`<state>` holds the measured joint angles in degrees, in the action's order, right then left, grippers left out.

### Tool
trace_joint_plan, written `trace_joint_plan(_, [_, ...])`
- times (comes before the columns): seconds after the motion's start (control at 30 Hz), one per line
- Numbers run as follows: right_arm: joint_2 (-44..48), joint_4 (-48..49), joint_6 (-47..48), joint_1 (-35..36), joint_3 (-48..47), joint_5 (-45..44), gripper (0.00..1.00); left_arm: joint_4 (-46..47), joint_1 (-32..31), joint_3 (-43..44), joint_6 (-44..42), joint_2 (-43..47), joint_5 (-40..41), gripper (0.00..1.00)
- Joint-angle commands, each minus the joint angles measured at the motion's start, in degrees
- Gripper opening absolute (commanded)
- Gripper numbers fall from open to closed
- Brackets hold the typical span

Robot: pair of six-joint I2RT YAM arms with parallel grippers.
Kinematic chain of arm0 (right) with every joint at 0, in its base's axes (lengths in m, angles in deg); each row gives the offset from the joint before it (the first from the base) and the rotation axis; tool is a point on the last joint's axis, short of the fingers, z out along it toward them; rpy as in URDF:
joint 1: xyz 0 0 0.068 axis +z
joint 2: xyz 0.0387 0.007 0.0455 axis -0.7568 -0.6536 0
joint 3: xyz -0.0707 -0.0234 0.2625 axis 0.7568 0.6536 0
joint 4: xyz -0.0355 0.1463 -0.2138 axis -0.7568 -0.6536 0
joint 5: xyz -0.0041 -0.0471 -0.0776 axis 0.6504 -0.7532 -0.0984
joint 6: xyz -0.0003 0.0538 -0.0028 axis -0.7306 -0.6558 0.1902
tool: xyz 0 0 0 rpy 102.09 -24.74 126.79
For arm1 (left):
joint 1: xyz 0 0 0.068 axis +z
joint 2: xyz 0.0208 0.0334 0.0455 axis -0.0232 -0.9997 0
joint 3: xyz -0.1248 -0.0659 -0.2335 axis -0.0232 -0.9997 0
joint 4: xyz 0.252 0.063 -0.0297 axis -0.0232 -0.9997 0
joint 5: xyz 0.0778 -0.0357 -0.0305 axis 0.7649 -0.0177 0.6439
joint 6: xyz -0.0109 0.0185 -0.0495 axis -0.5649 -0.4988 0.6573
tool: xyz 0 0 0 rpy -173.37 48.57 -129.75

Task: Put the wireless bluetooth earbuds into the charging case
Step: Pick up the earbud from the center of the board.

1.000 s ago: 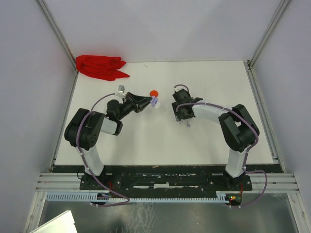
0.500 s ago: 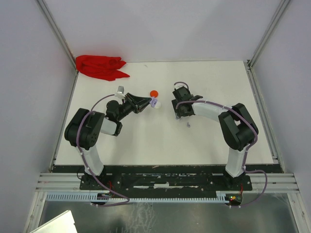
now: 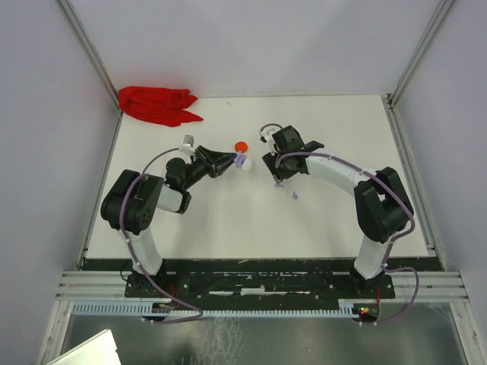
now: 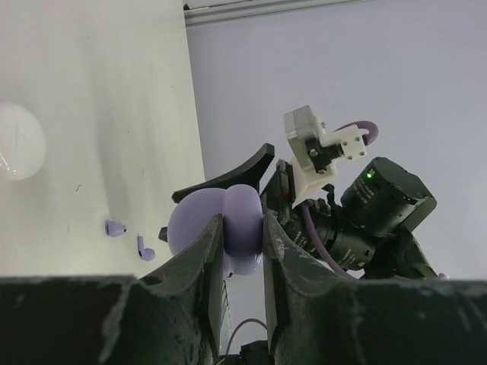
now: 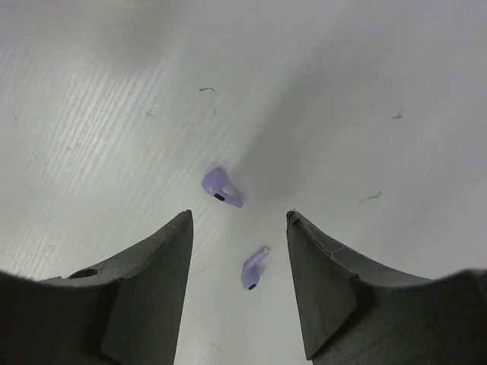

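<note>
Looking down from above, I see my left gripper [image 3: 234,161] reaching toward the middle of the white table [image 3: 228,220], clamped on the purple charging case [image 3: 243,160]. A small red disc [image 3: 241,146] lies just beyond the case, and a red cloth [image 3: 158,104] is bunched in the far left corner. My right gripper [image 3: 274,171] points down at the table opposite the case. Both purple earbuds [image 3: 293,196] show as tiny specks just beside it.

From my left wrist, both fingers [image 4: 207,258] press flat against the charging case [image 4: 232,228], which sits pinched between them, off the table. The purple earbuds [image 4: 116,227] lie on the table past the case, near each other but apart. A pale round disc [image 4: 17,141] rests nearer.

From my right wrist, my jaws stand apart with nothing between the pads. The right gripper [image 5: 240,220] hangs over the two purple earbuds [image 5: 221,188], both lying loose on the table inside the gap, touching neither finger [image 5: 144,289].
</note>
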<state>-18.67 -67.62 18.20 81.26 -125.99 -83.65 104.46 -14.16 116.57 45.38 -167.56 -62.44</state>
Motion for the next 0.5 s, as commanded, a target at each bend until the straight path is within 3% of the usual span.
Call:
trace_joint_plan(0.0, [-3.1, -5.2, 4.1, -0.2, -3.9, 6.9, 0.60, 4.4, 0.3, -0.3, 1.6, -0.1, -0.8, 0.03])
trace_joint_plan(0.47, [-8.8, -4.8, 5.7, 0.1, -6.1, 8.4, 0.58, 4.4, 0.3, -0.4, 1.7, 0.0, -0.8, 0.03])
